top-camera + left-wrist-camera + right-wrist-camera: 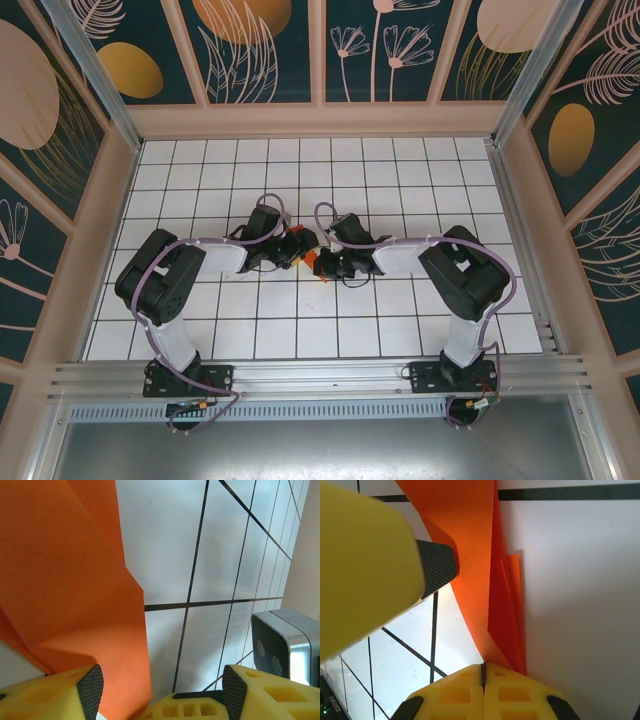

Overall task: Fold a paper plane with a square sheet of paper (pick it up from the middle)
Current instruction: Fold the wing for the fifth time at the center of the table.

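Note:
The orange-red sheet of paper [311, 260] sits folded into narrow lengthwise layers between the two wrists at the middle of the table. In the right wrist view the folded paper [470, 540] narrows down to my right gripper [483, 672], whose jaws are shut on its lower end. My left gripper [162, 690] is open; the paper [60, 580] hangs against its left pad [91, 690], while its right pad [235, 692] stands apart over bare tile. One left pad [437, 567] rests beside the paper in the right wrist view.
White tiled table [300, 330] with dark grid lines, fenced by patterned walls [260, 50] on three sides. The right arm's grey wrist camera [285, 645] is close to my left gripper. Both arms [200, 260] reach in from the near edge and meet at the centre.

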`<state>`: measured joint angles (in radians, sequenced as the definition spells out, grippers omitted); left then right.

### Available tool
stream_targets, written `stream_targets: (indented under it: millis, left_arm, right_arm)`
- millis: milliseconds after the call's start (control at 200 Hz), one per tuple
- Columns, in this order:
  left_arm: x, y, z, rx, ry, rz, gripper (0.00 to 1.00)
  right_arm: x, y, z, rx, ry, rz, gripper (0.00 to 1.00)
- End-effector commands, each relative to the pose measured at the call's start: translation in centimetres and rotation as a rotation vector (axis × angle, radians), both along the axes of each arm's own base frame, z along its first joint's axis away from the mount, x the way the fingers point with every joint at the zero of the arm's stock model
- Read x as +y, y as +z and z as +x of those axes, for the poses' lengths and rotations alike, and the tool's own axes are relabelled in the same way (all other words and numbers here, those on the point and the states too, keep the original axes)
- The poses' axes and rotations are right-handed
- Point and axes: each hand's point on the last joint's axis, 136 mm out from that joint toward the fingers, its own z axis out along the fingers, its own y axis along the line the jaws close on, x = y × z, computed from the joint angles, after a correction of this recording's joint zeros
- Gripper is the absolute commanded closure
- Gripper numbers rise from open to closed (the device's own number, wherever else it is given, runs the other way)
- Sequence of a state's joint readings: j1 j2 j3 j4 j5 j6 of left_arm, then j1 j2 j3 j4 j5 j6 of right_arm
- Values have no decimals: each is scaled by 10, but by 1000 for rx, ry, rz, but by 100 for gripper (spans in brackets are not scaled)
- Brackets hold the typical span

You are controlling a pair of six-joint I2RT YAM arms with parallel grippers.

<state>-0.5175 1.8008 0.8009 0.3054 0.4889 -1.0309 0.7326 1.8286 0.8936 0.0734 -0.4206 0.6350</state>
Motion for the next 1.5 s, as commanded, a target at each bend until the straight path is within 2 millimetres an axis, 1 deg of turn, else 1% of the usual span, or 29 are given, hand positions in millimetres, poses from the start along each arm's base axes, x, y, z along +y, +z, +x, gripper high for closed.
stream_targets:
  millis: [0, 115, 275, 585, 711, 866, 951, 1026, 1061, 1116, 1151, 1211, 1221, 1246, 1321, 1496]
  left_arm:
    - [28, -41, -5, 84, 78, 150, 33]
    - [33, -48, -6, 100, 95, 176, 34]
    - [41, -53, -5, 102, 125, 211, 34]
    - [42, -54, -3, 105, 133, 217, 35]
    - [37, -45, 1, 75, 111, 203, 35]
    - [28, -18, 17, -20, 65, 175, 36]
    - [17, 2, 22, -83, 31, 117, 42]
    - [10, 18, 21, -123, -1, 66, 48]
    - [8, 23, 19, -132, -13, 49, 51]
    - [8, 29, 16, -142, -20, 36, 59]
    - [8, 30, 14, -143, -23, 34, 63]
    - [12, 23, 8, -125, -21, 45, 69]
    - [12, 31, 8, -143, -20, 37, 70]
    - [13, 33, 7, -146, -19, 34, 72]
    - [15, 32, 1, -144, -24, 30, 75]
    - [17, 31, -14, -164, -47, 28, 86]
  right_arm:
    - [-18, -27, -21, 106, 22, -80, 100]
    - [-21, -33, -33, 136, 50, -79, 100]
    - [-28, -31, -43, 139, 66, -75, 100]
    - [-36, -28, -59, 150, 94, -55, 100]
    - [-35, -27, -54, 135, 89, -61, 100]
    - [-33, -28, -48, 123, 86, -68, 100]
    - [-33, -29, -46, 120, 81, -78, 100]
    - [-32, -28, -43, 119, 77, -77, 100]
    - [-32, -28, -42, 117, 74, -77, 100]
    - [-31, -28, -41, 119, 73, -75, 100]
    - [-30, -28, -41, 118, 75, -73, 100]
    - [-30, -28, -41, 118, 77, -71, 100]
    - [-30, -28, -42, 119, 79, -72, 100]
    - [-31, -29, -42, 121, 78, -74, 100]
    - [-31, -30, -42, 126, 79, -76, 100]
    - [-31, -33, -44, 138, 81, -83, 100]
